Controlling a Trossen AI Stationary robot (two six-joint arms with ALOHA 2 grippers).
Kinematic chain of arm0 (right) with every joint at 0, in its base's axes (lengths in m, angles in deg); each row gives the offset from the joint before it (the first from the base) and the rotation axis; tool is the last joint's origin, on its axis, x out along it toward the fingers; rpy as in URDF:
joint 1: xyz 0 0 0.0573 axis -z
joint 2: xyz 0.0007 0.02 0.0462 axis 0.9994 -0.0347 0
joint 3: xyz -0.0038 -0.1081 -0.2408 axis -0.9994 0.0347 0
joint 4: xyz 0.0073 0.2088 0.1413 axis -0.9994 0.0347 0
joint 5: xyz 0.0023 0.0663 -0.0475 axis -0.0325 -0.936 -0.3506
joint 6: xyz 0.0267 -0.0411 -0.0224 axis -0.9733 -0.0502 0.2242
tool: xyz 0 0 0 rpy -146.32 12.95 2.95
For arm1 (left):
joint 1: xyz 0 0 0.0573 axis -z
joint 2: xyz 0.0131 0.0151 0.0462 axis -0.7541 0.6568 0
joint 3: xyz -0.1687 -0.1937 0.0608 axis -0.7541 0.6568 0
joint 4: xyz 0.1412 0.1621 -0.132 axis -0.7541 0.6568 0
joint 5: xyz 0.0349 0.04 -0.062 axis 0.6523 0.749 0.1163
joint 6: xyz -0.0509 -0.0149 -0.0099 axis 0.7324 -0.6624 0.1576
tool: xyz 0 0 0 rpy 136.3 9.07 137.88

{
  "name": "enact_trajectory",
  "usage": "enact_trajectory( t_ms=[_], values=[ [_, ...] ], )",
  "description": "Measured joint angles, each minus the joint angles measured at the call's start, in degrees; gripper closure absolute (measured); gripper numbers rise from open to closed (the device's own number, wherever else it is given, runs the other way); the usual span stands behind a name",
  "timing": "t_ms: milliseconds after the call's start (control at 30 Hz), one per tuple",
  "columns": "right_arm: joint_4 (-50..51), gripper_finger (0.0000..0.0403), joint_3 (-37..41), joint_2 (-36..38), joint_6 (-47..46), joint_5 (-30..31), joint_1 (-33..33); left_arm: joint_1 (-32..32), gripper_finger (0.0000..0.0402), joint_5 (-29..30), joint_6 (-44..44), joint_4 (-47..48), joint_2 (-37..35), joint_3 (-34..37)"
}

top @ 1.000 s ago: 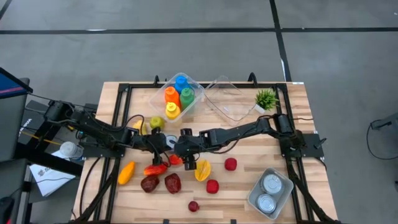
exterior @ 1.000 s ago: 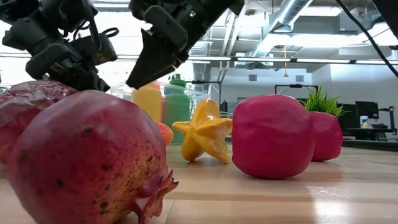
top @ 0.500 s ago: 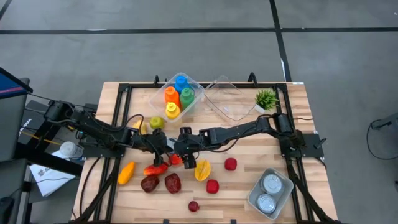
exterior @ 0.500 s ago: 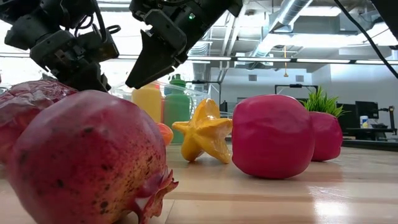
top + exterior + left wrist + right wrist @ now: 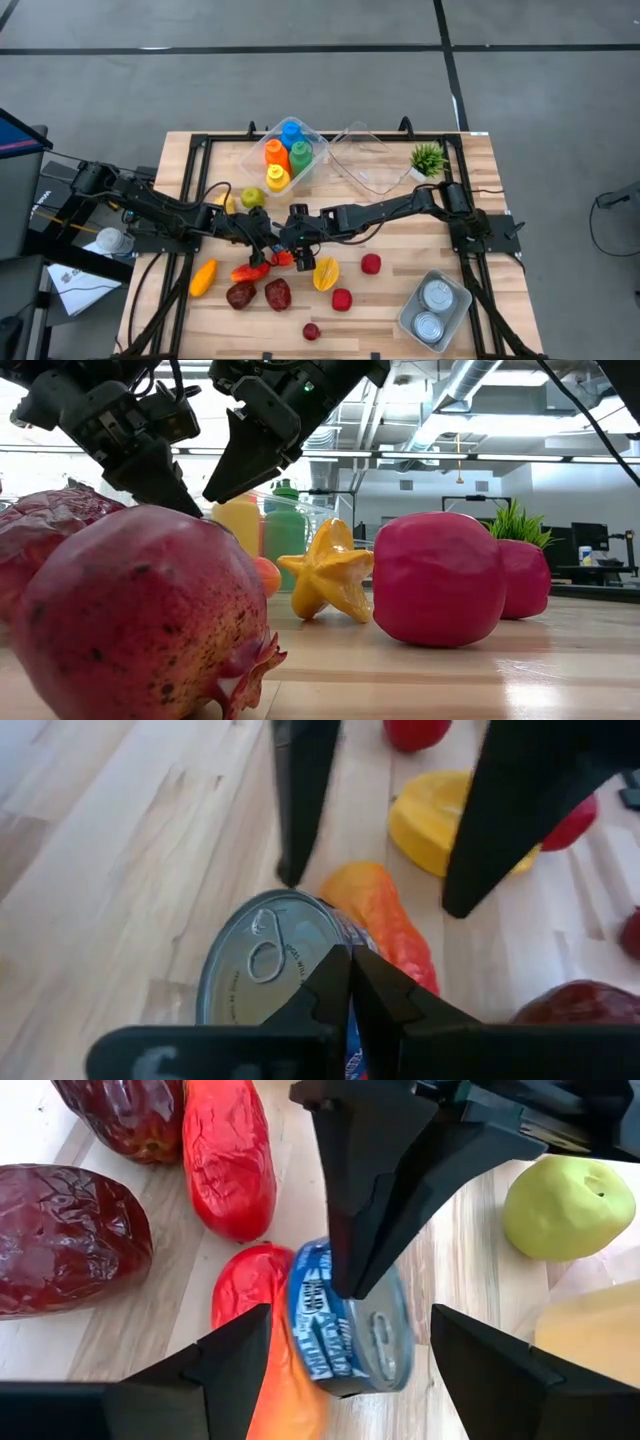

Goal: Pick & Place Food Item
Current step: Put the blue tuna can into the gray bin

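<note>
A blue-labelled tin can [image 5: 340,1330] with a silver pull-tab lid [image 5: 262,970] lies tilted, leaning on an orange-red pepper [image 5: 385,920] near the table's middle. My left gripper [image 5: 268,238] is shut, and its joined tips [image 5: 352,1275] come down at the can's lid end. My right gripper [image 5: 296,248] is open; its fingers [image 5: 235,1365] stand on either side of the can without touching it. In the low view both grippers [image 5: 165,480] [image 5: 225,485] hang above the fruit, and the can is hidden there. My left gripper's shut fingertips [image 5: 350,965] sit on the rim of the can's lid [image 5: 358,1295], where lid meets label. They slant down at it from the table's left. The can stays low, tilted, with its side on the pepper.
Two dark red fruits [image 5: 260,294], a yellow starfruit [image 5: 325,272], red apples [image 5: 371,264], a green pear [image 5: 251,197] and a yellow pepper [image 5: 203,277] crowd the near middle. Far side: a bin of bottles [image 5: 285,153] and a clear bin [image 5: 365,160]. A tray of cans [image 5: 433,308] sits near right.
My left gripper has moved toward the table's right, closing on the can and the right gripper, and has tipped so its shut tips slant down more steeply. The right gripper has stayed open and almost still.
</note>
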Motion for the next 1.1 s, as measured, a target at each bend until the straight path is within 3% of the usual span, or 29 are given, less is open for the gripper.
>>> enact_trajectory(
  t_ms=[900,1100],
  values=[
    [1.4,0.0137,0.1,-2.1,-1.2,-1.9,-0.7,0.0,0.0402,-1.5,2.7,-3.7,0.0,-0.1],
    [-0.6,0.0141,0.0,-4.6,-3.2,3.4,-1.3,0.0,0.0401,-1.5,2.7,-4.5,0.0,-0.1]
  ],
)
